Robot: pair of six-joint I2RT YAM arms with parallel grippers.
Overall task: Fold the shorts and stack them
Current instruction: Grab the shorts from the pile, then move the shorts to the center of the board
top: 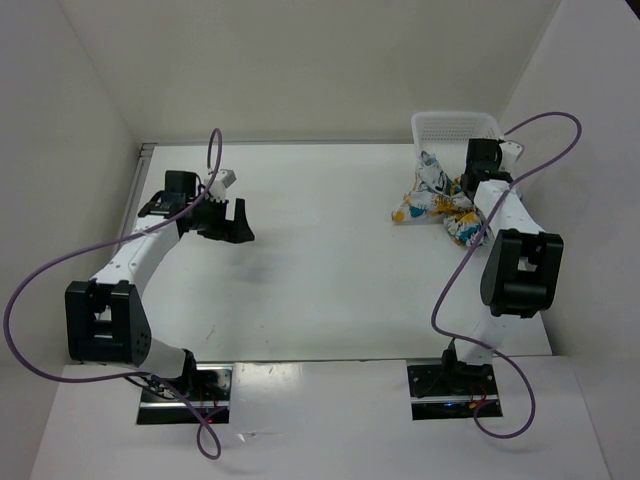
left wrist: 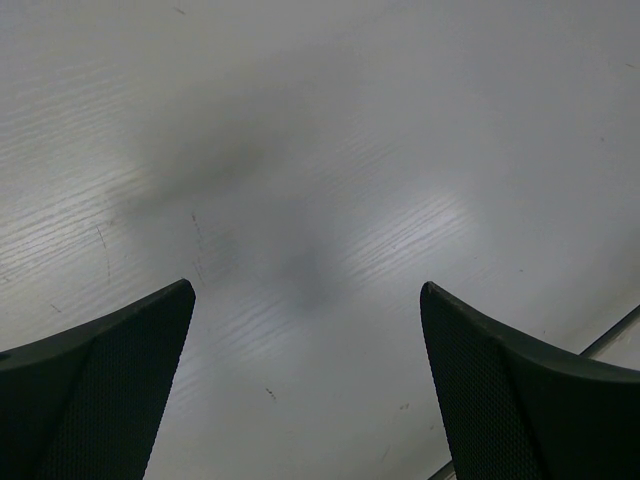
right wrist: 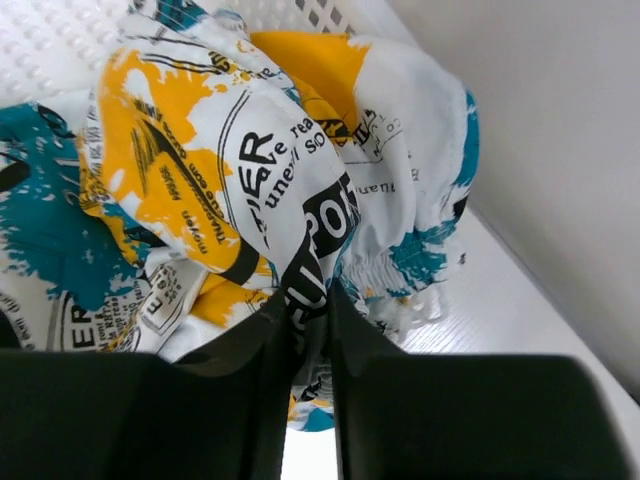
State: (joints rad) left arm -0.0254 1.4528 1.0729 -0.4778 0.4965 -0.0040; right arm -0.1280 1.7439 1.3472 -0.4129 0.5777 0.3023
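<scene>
**Right gripper** (right wrist: 310, 325): the fingers (right wrist: 250, 400) are clenched on a fold of the shorts (right wrist: 200, 180). A narrow strip of black-lettered cloth is pinched between them. From the pinch the cloth swells up and outward in a loose, unfolded bunch of orange-yellow, teal and white. The white mesh of the basket (right wrist: 40, 50) shows behind the bunch at upper left, and the shorts lie against it. To the right, a strip of table (right wrist: 520, 320) runs along the wall (right wrist: 560, 120).

**Left gripper** (left wrist: 305, 300): the fingers (left wrist: 100, 400) are released and spread wide, holding nothing. They hang over the table, which shows faint scratches and a soft shadow.

**Top view:** the shorts lie crumpled at the far right of the table, just in front of the basket. One end reaches the basket's near wall. Whether any part lies inside the basket cannot be told. The right wrist sits over the right side of the heap, with its arm rising from the near-right base. The left gripper hangs over the far left of the table, well apart from the shorts. A purple cable (top: 40, 280) loops off each arm.
</scene>
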